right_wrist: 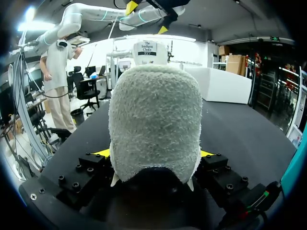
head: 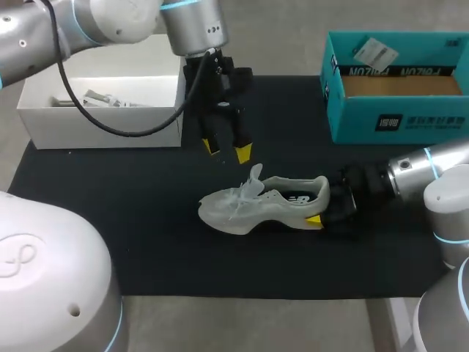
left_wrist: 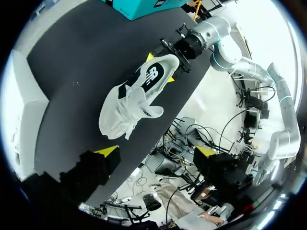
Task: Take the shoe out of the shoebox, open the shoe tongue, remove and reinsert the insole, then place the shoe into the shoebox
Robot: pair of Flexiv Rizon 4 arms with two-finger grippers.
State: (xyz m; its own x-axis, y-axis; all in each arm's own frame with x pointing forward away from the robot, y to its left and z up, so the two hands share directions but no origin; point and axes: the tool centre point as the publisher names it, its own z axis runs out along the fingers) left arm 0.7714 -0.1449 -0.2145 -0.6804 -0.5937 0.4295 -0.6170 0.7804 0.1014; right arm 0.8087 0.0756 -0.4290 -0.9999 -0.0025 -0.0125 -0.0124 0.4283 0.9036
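A pale grey shoe (head: 264,205) lies on its sole in the middle of the black mat (head: 110,220), toe to the left, its tongue sticking up. My right gripper (head: 322,209) holds its heel from the right, one yellow tip on each side. In the right wrist view the fuzzy heel (right_wrist: 153,120) fills the gap between the right gripper's fingers (right_wrist: 153,154). My left gripper (head: 227,150) hangs open just behind and above the tongue, touching nothing. From the left wrist, the shoe (left_wrist: 136,98) lies ahead of the open left gripper (left_wrist: 157,153), with the right gripper (left_wrist: 161,68) at its heel.
A teal shoebox (head: 396,117) stands open at the back right with a paper tag inside. A white open box (head: 102,110) sits at the back left, close behind my left arm. The mat's front strip is bare.
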